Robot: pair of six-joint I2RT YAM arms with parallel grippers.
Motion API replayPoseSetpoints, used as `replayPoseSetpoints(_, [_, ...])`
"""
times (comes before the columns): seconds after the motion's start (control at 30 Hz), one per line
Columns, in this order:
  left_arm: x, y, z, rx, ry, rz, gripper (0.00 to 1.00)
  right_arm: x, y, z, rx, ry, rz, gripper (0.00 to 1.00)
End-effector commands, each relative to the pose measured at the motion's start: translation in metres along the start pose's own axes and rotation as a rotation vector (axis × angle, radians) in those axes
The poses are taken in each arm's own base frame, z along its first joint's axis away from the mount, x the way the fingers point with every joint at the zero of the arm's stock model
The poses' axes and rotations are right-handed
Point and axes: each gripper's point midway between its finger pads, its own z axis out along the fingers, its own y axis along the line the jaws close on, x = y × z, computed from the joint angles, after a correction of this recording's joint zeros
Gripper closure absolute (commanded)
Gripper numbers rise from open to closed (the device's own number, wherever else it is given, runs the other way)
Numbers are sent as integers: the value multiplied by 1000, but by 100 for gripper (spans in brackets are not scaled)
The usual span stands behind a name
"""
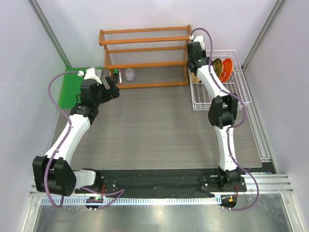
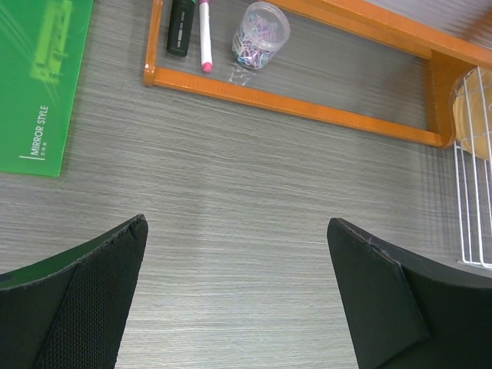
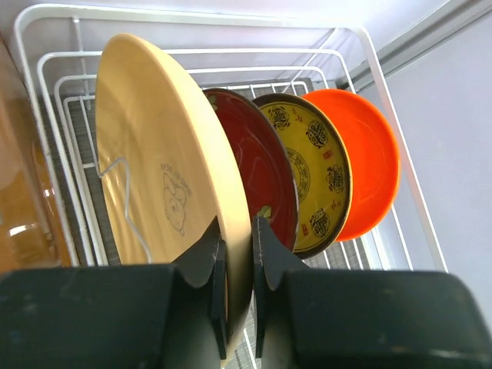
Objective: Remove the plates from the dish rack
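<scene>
The white wire dish rack (image 3: 192, 15) holds several plates upright in a row: a large tan plate (image 3: 154, 154), a dark red one (image 3: 265, 169), a dark-rimmed one with a yellow patterned centre (image 3: 311, 165) and a small orange one (image 3: 369, 161). My right gripper (image 3: 237, 227) is shut on the tan plate's rim, one finger on each face. From the top view, the right gripper (image 1: 197, 67) sits at the rack's (image 1: 241, 99) far left end. My left gripper (image 1: 112, 89) hangs open over bare table, with nothing between its fingers (image 2: 100, 269).
An orange-brown wooden shelf (image 1: 145, 48) stands at the back, right against the rack's left side. On its bottom tier are a jar of paper clips (image 2: 260, 34) and two markers (image 2: 204, 34). A green mat (image 2: 38, 77) lies at the far left.
</scene>
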Motion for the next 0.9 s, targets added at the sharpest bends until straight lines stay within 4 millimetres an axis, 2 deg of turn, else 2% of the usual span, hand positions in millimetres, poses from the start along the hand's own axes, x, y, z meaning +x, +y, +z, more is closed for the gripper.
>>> replayPoseSetpoints(0.0, [-9,-2,1,2,-39,-2,1,-65,-23,-43,86,-170,58,99])
replayPoseSetpoints(0.23, [-10,1,1,-24,-34,1,0,-113,-57,-94,250,-310,94,99])
replayPoseSetpoints(0.43, [-9,-2,2,-7,-28,-4,0,-124,-92,-130,369,-310,87,99])
replayPoseSetpoints(0.5, [-10,-5,2,1,-30,-23,0,-117,-98,-136,389,-289,82,99])
replayPoseSetpoints(0.53, [-10,-6,3,3,-30,-29,0,-123,-114,-152,391,-304,115,99])
replayPoseSetpoints(0.6, [-8,-12,4,32,-13,-32,1,-112,-114,-162,367,-301,111,99])
replayPoseSetpoints(0.63, [-8,-16,4,52,-6,-28,1,-114,-128,-179,343,-315,163,99])
replayPoseSetpoints(0.67, [-2,-24,6,99,28,-26,1,-116,-127,-186,283,-335,186,99])
replayPoseSetpoints(0.7, [-1,-28,6,117,33,-30,1,-106,-119,-188,233,-322,178,99])
replayPoseSetpoints(0.73, [1,-31,7,134,44,-45,1,-101,-126,-204,170,-315,250,99])
replayPoseSetpoints(0.77, [6,-40,7,188,66,-49,1,-96,-122,-210,115,-309,263,99])
replayPoseSetpoints(0.8, [3,-45,8,219,56,-54,1,-77,-99,-209,-13,-273,209,99])
replayPoseSetpoints(0.83, [6,-50,8,246,68,-70,0,-70,-95,-216,-61,-261,270,99])
replayPoseSetpoints(0.87, [8,-56,8,275,77,-72,5,-68,-103,-229,-102,-264,323,99])
